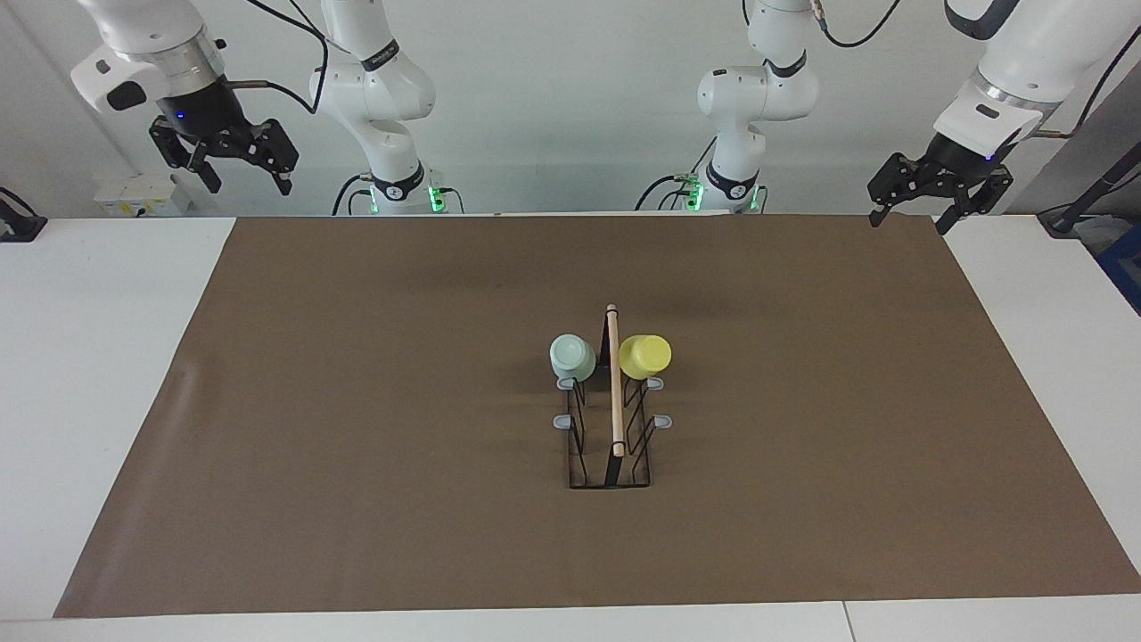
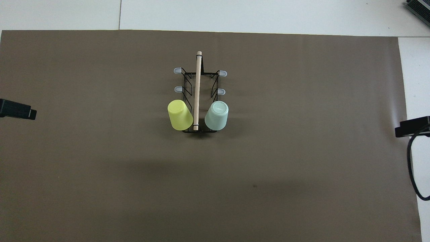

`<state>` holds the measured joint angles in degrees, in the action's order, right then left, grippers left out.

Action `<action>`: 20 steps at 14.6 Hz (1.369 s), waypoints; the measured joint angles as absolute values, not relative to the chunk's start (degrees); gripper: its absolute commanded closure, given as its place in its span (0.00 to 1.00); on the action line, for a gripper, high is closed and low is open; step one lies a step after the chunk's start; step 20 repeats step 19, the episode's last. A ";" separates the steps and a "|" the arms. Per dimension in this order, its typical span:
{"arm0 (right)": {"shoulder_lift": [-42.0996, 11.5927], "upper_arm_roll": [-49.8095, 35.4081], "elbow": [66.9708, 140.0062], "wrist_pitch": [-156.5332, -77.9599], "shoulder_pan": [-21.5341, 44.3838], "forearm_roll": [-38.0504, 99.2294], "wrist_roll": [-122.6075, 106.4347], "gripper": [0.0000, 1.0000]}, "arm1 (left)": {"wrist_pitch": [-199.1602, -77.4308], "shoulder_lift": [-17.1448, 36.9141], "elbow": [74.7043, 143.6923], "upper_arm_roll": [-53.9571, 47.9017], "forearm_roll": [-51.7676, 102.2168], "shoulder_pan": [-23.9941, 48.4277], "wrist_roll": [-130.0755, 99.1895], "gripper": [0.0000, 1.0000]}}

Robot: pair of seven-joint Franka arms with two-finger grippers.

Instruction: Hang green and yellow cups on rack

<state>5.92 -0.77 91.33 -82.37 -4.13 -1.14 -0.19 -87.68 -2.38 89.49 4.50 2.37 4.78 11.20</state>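
Note:
The rack [image 1: 614, 383] [image 2: 197, 87], black wire with a wooden rod on top, stands mid-mat. Upside down on its two prongs nearest the robots hang both cups. The pale green cup [image 1: 572, 357] [image 2: 216, 115] is on the side toward the right arm's end, the yellow cup [image 1: 644, 356] [image 2: 180, 114] on the side toward the left arm's end. My right gripper [image 1: 248, 183] hangs open and empty, high over the middle of the mat's edge at the right arm's end. My left gripper [image 1: 908, 223] is open and empty above the middle of the mat's edge at the left arm's end. Both are well away from the rack.
A brown mat [image 1: 357, 401] covers most of the white table [image 1: 107, 357]. Several grey-tipped prongs [image 2: 177, 70] on the rack are bare. A dark device [image 2: 418, 8] sits at the table's corner farthest from the robots, toward the right arm's end.

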 measured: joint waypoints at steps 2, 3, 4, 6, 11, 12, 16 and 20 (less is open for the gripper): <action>2.85 -0.70 89.43 -82.58 -4.24 -1.14 -0.19 0.00 | -87.51 -2.39 89.34 3.25 1.93 4.68 11.09 0.00; 1.38 -0.64 88.66 -82.63 -4.33 -1.14 -0.19 0.00 | -87.44 -2.39 89.25 2.86 1.84 4.50 11.07 0.00; 0.13 -0.59 88.22 -83.44 -4.44 -1.14 -0.19 0.00 | -87.38 -2.39 89.20 2.48 1.84 4.03 11.07 0.00; -1.49 -0.54 88.32 -86.43 -4.67 -1.14 -0.19 0.00 | -87.25 -2.39 89.20 2.23 1.84 3.20 11.07 0.00; -1.75 -0.78 88.89 -87.37 -4.19 -1.16 0.37 0.00 | -86.17 -2.35 89.21 0.74 1.84 1.88 10.18 0.00; -1.66 -0.86 89.12 -87.37 -3.89 -1.27 0.41 0.00 | -86.03 -2.32 89.23 0.58 1.84 1.88 9.88 0.00; -1.21 -1.00 90.05 -87.38 -1.81 -1.62 1.71 0.00 | -85.83 -2.23 89.34 0.48 1.84 1.88 9.56 0.00; -0.54 -1.03 91.50 -88.51 -0.96 -1.63 2.70 0.00 | -85.76 -2.22 89.57 0.44 1.84 1.88 9.51 0.00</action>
